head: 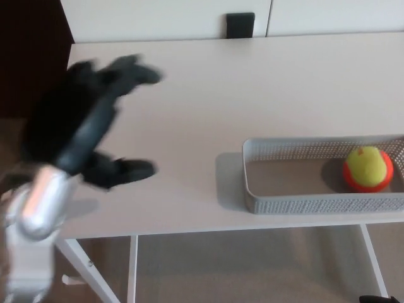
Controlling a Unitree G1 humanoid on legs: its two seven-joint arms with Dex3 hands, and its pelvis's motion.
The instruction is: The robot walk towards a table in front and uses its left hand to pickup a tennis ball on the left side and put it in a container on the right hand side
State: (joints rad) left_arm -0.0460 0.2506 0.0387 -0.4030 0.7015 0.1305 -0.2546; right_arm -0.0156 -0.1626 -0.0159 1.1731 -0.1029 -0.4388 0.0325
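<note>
1. The tennis ball [368, 168] lies inside the grey mesh tray [297, 204], toward its right end, resting on the tray floor close to the far wall. Judging by that, the placing is done and what remains is to clear the arm.
2. Your left robot hand [85, 126] is over the left part of the table [208, 95], well apart from the tray. It is smeared in the head view, but its fingers [129, 71] and thumb stand spread wide with nothing between them.
3. Only a dark tip of the right robot hand shows, so you have nothing to manage on that side from here.
4. Take the retreat high: keep the open robot hand above the table surface so that the thumb, which hangs low near the front edge, does not scrape or catch it.
5. Slow the swing. The blur suggests a fast move, and a knock to the table could set the ball rolling along the tray.
6. Draw the silver forearm [38, 208] back toward your own left side, away from the tray.
7. Before you call it finished, check that the ball sits at rest below the tray rim.
</note>
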